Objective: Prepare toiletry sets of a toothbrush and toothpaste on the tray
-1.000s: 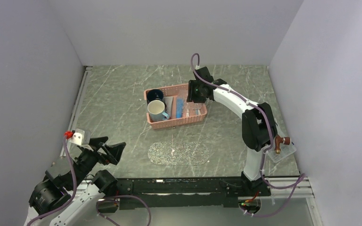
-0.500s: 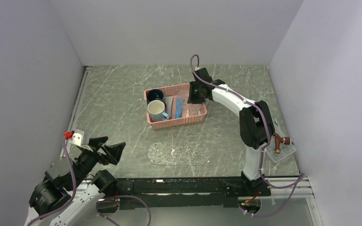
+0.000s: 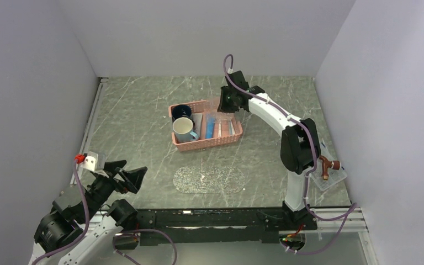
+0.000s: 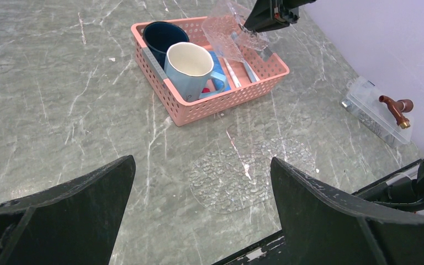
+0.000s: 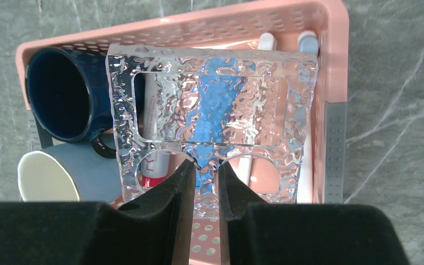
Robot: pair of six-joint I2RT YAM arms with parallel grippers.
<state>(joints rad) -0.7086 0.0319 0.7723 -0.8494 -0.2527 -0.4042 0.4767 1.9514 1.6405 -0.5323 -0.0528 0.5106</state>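
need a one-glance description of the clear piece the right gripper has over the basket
Start at the pink mesh basket mid-table; the right gripper hangs over its far right end, shut on a clear panel. Unlike the flat oval tray lying on the table nearer the arms, this one is straight-edged, rippled and pierced by cut-out windows.

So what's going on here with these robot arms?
The right gripper is pinching a clear, bumpy plastic piece with cut-outs and holds it over the pink basket. In that basket sit a dark blue mug, a light blue mug, toothpaste tubes and white toothbrushes. The oval clear tray lies on the table in front of the basket with none of them on it yet. The left gripper hangs open at the near left, touching nothing.
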